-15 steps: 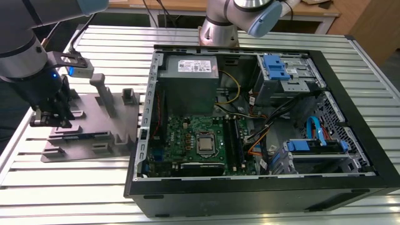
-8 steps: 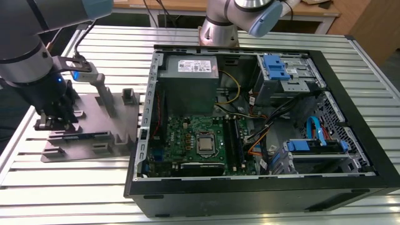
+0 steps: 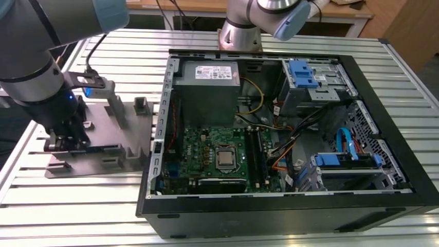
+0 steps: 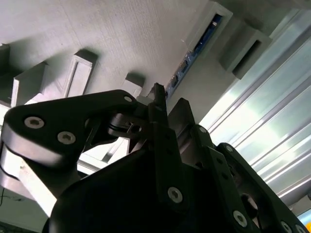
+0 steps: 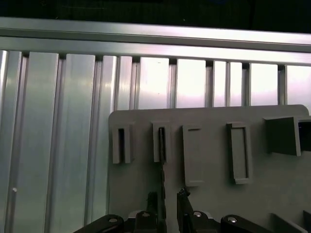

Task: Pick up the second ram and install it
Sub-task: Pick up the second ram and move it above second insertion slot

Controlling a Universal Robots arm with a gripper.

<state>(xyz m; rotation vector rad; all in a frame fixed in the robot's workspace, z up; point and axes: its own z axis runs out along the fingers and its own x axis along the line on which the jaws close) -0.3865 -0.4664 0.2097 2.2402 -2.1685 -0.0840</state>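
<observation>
The task looks barely begun: the second ram (image 5: 162, 170) stands on edge in a slot of the grey plate (image 5: 272, 194), the gripper (image 5: 167, 196) is low over this plate with its fingers (image 5: 182, 195) apart on both sides of the ram, so lifting and installing are left to do

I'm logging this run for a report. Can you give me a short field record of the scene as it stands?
end effector: open, one finger either side of the second ram
second ram: on edge, seated in a slot of the grey fixture plate
fixture plate location: on the slatted metal table, at the exterior view's left of the open computer case
motherboard: inside the case
</observation>
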